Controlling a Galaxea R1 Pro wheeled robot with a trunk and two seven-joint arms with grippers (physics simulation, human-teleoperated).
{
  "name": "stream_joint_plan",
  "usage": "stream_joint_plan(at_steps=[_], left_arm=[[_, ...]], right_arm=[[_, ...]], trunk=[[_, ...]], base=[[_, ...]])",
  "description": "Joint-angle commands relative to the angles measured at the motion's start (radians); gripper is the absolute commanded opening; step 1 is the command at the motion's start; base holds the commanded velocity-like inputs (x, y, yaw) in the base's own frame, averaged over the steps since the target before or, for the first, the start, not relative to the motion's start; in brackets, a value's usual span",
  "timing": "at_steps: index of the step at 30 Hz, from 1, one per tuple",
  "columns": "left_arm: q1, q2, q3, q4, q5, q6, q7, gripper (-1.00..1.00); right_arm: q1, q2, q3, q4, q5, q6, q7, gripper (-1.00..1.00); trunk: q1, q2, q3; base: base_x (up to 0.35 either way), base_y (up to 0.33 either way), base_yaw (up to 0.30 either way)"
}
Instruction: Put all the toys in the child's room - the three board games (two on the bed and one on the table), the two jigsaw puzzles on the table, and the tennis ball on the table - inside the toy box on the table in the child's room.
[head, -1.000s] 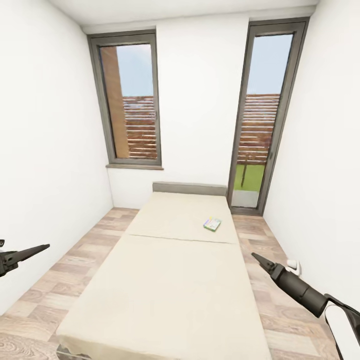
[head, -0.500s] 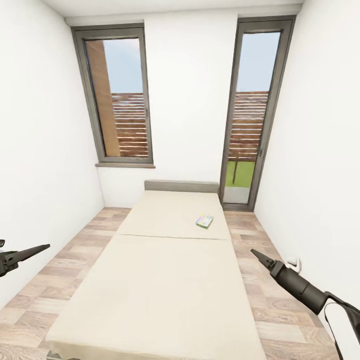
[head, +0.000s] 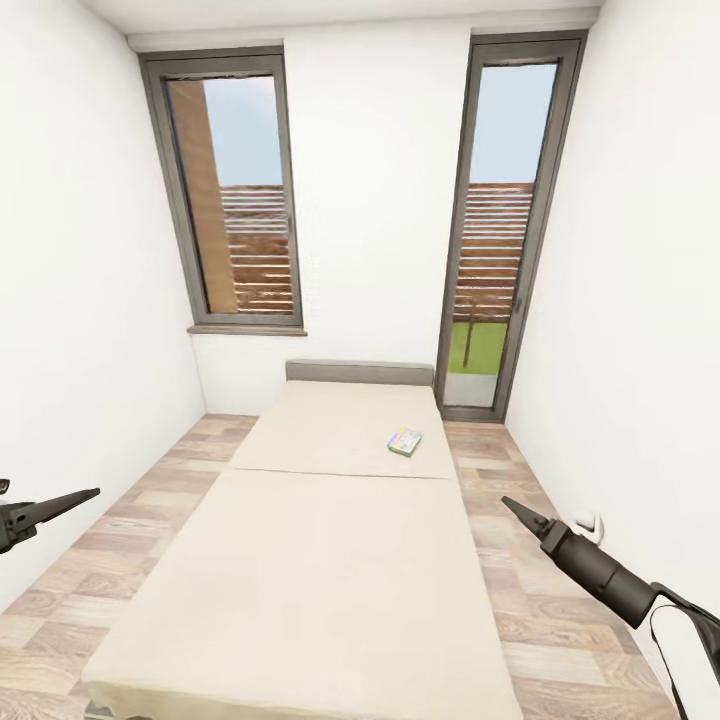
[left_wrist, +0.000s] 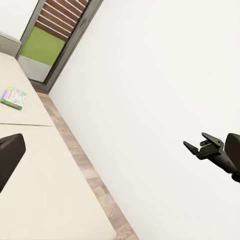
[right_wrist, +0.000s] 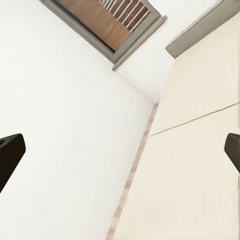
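So the robot's facing down the length of the bed (head: 330, 540), beige mattress with a grey headboard (head: 360, 373) against the far wall. One board game (head: 405, 442) lies flat on the mattress, up toward the headboard end and close to the right edge, well away from both arms. The left wrist view catches it too (left_wrist: 13, 97), a colourful cover with a green edge.

The left gripper (head: 75, 497) hangs out over the wood floor (head: 150, 520) off the bed's left side, and the right gripper (head: 518, 513) over the floor strip on the right. Both look like a single dark point from the head view, but the fingers are spread open, holding nothing.

Two tall dark-framed windows (head: 235, 200) sit in the far wall.
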Motion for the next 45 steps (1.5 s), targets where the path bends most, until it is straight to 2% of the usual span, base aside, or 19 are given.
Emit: stream_joint_plan(at_steps=[1,8,17,45], left_arm=[[0.000,0.000,0.000,0.000,-0.002,0.011,-0.004,1.00],[0.000,0.000,0.000,0.001,-0.002,0.011,-0.004,1.00],[0.000,0.000,0.000,0.001,-0.002,0.011,-0.004,1.00],[0.000,0.000,-0.001,0.000,-0.002,0.011,-0.004,1.00]], right_arm=[[0.000,0.000,-0.002,0.000,-0.003,0.007,0.002,1.00],[-0.001,-0.001,0.000,-0.002,-0.005,-0.017,0.008,1.00],[-0.002,-0.004,-0.002,-0.001,-0.001,-0.050,0.099,1.00],[-0.002,0.000,0.002,-0.001,0.007,-0.057,0.103,1.00]], trunk=[[0.000,-0.001,0.000],[0.000,-0.001,0.004],[0.000,-0.001,0.017],[0.000,-0.001,0.024]], base=[[0.000,-0.238,0.000],[0.000,-0.278,0.077],[0.000,-0.301,0.127],[0.000,-0.252,0.273]])
